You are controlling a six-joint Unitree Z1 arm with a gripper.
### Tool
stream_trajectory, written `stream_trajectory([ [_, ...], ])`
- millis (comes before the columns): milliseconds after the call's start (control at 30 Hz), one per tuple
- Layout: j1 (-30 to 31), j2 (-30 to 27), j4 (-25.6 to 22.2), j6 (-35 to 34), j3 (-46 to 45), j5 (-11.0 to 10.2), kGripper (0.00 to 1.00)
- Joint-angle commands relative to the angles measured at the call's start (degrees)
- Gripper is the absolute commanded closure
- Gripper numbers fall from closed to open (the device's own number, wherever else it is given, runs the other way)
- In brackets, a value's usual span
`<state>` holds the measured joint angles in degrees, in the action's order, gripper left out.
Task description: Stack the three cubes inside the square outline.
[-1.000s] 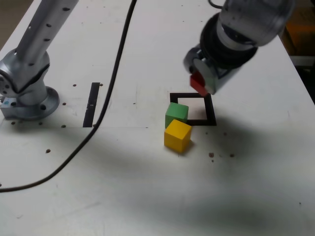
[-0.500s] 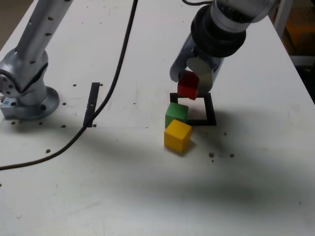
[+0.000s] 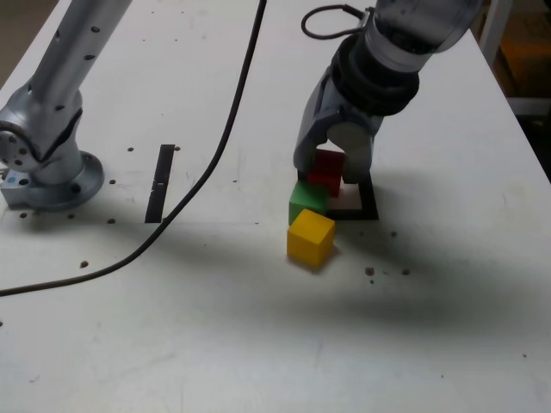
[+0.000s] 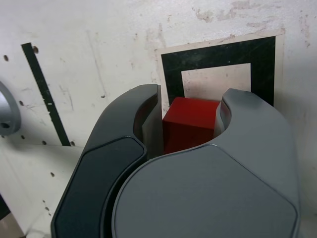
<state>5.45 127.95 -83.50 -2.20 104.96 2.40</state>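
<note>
White, scuffed table (image 3: pixel 172 344) fills the exterior view, dotted with small dark specks. Silver-grey arm base (image 3: pixel 47 163) at the left edge of the frame; a black cable (image 3: pixel 185 202) runs from the top centre down to the lower left. Short straight strip of black tape (image 3: pixel 160 182) lies just right of the base.

Grey, round-bodied gripper (image 3: pixel 327 172) comes down from the upper right of the frame, pointing at the table. Fingers (image 4: pixel 124 124) narrow, clamped on the small matte red cube (image 3: pixel 326 169); in the wrist view the red cube (image 4: pixel 190 125) sits pinched between both grey fingers.

Square outline of thick black tape with a pale centre (image 3: pixel 368 205) sits centre-right of the exterior view, partly hidden by the gripper. Red cube is over the outline's left part; cannot tell if it touches the table. Small matte green cube (image 3: pixel 306 202) rests on the outline's left edge, just below-left of the red one. Small matte yellow cube (image 3: pixel 310 238) stands outside the outline, just beside the green cube, lower in the frame.
</note>
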Motion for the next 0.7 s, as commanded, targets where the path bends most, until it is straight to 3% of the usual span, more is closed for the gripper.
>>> stream_trajectory([
  [0, -0.2, -1.4, 1.3, 0.0, -1.1, 0.3, 0.76],
  [333, -0.2, -3.9, 5.7, -0.1, -5.4, 2.6, 0.81],
  [667, -0.1, -3.0, 7.5, -0.6, -5.0, 1.7, 0.81],
])
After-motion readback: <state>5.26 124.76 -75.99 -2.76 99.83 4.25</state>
